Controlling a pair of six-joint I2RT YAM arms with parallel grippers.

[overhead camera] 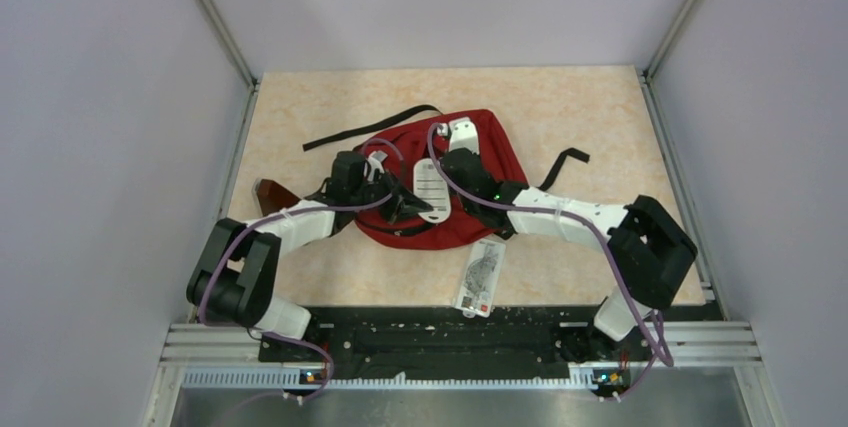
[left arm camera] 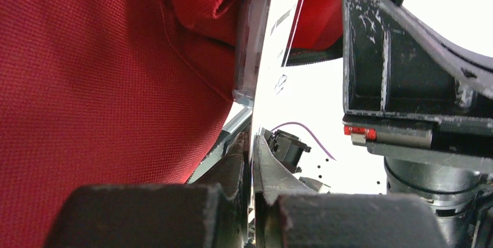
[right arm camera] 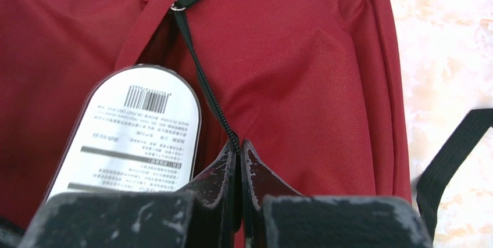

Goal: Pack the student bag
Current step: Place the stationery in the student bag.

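The red student bag (overhead camera: 470, 147) lies in the middle of the table, and its fabric fills the left wrist view (left arm camera: 104, 85) and the right wrist view (right arm camera: 302, 74). A flat white package with a barcode label (overhead camera: 430, 190) stands in the bag's opening (right arm camera: 134, 132). My left gripper (overhead camera: 408, 205) is shut on this package, which shows edge-on between its jaws (left arm camera: 252, 137). My right gripper (overhead camera: 450, 169) is shut on the bag's black zipper edge (right arm camera: 239, 143), just right of the package.
A second flat packaged item (overhead camera: 482, 277) lies near the table's front edge. A small brown pouch (overhead camera: 272, 194) sits at the left, behind the left arm. Black strap ends trail from the bag at the back left (overhead camera: 370, 125) and the right (overhead camera: 565, 167).
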